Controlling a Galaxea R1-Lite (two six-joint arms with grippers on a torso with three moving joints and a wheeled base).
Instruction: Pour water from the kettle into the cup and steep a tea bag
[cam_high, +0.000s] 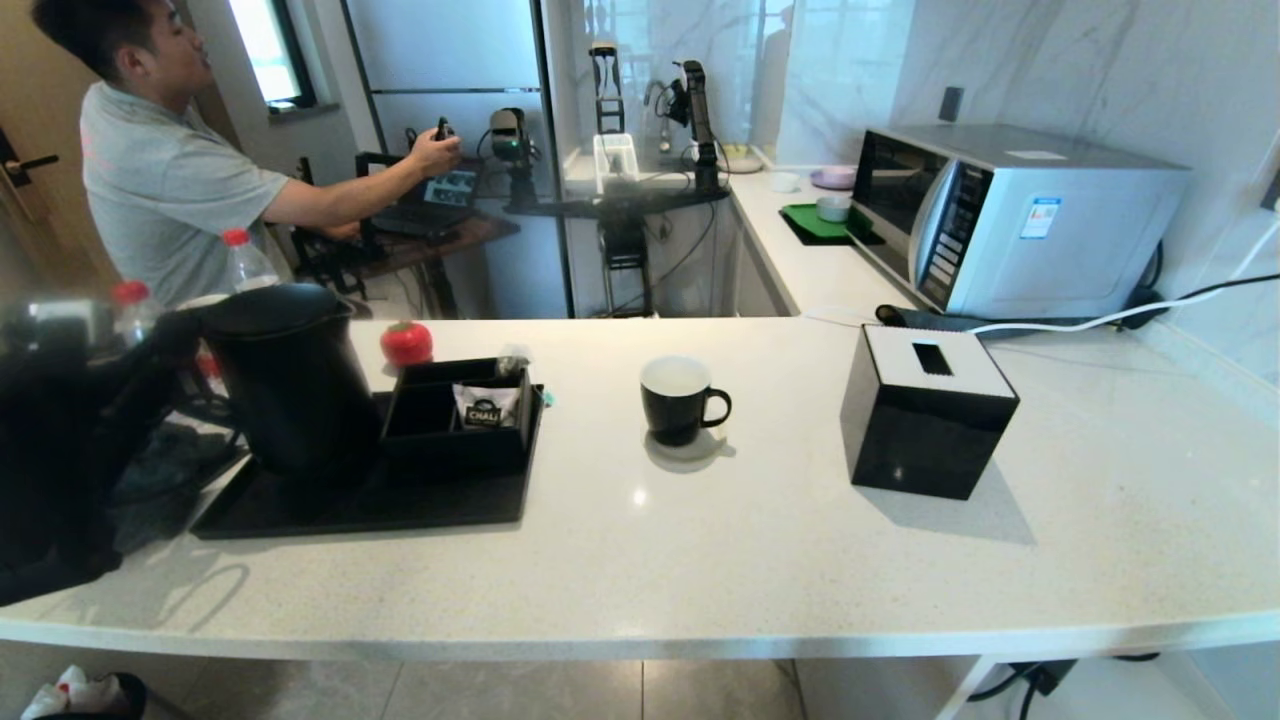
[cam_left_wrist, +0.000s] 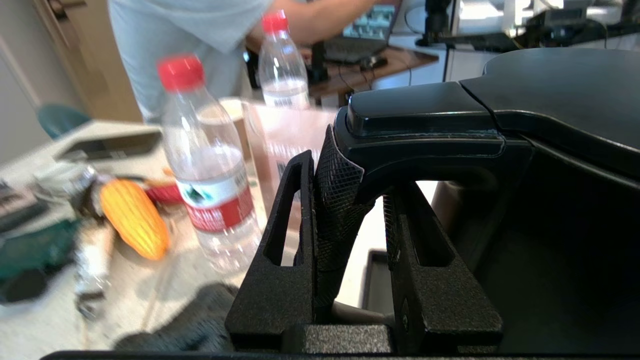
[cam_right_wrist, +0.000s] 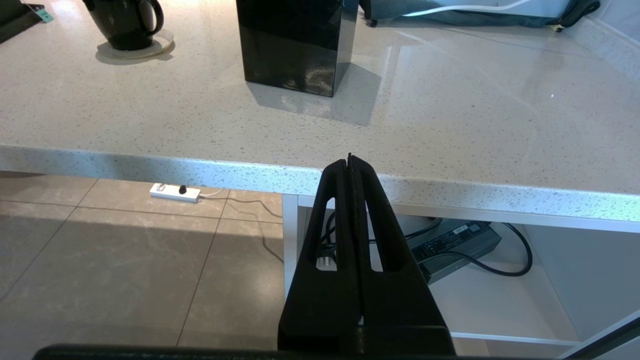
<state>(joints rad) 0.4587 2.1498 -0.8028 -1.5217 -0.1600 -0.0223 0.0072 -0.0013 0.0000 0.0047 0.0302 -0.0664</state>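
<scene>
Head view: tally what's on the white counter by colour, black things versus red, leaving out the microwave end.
Black: 5 - kettle, tray, organizer box, cup, tissue box
Red: 1 - round red object
Total: 6

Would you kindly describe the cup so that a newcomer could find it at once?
On the pale speckled stone counter, look between the flat black tray on the left and the glossy black cube tissue box on the right. The small glossy black mug stands alone there on a pale coaster; only it has a white inside and an ear handle.
</scene>
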